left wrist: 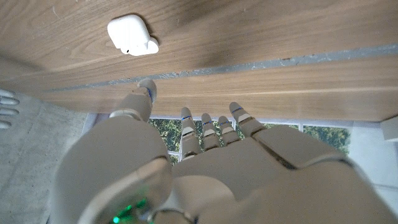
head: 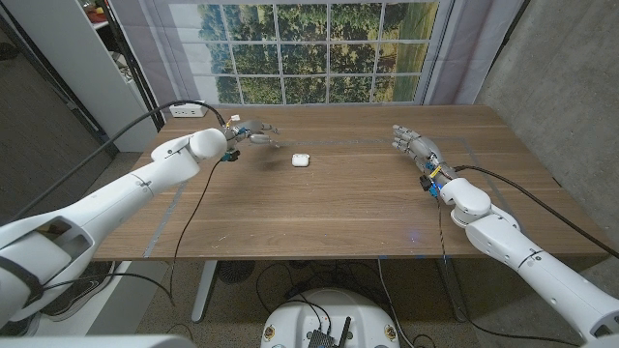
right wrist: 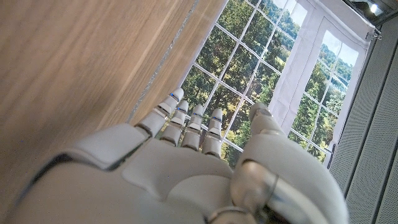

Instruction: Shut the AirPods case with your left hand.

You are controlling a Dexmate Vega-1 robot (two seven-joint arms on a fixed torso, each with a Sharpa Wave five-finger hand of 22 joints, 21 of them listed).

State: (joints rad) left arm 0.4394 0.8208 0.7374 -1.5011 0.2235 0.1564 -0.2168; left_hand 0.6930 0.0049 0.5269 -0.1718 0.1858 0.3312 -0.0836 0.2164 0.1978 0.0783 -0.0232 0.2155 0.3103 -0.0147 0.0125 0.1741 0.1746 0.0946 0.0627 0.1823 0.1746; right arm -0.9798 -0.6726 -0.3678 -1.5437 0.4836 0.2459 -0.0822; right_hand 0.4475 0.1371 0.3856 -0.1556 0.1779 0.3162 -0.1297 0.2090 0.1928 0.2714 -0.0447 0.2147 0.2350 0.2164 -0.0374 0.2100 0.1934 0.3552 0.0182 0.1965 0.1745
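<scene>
A small white AirPods case (head: 301, 159) lies on the wooden table (head: 319, 217), a little left of the middle and towards the far side. In the left wrist view the case (left wrist: 131, 35) seems to have its lid swung open to one side. My left hand (head: 253, 132) hovers just left of and behind the case, fingers spread, apart from it and holding nothing. The left wrist view shows that hand (left wrist: 205, 168) with fingers stretched out. My right hand (head: 414, 143) stands at the far right of the table, fingers straight and empty; the right wrist view shows its palm side.
A grey tape line (head: 334, 141) marks a rectangle on the tabletop. A black cable (head: 145, 121) runs from my left arm to its wrist, passing in front of a white power strip (head: 184, 110) at the far left corner. A window (head: 309, 48) stands behind the table.
</scene>
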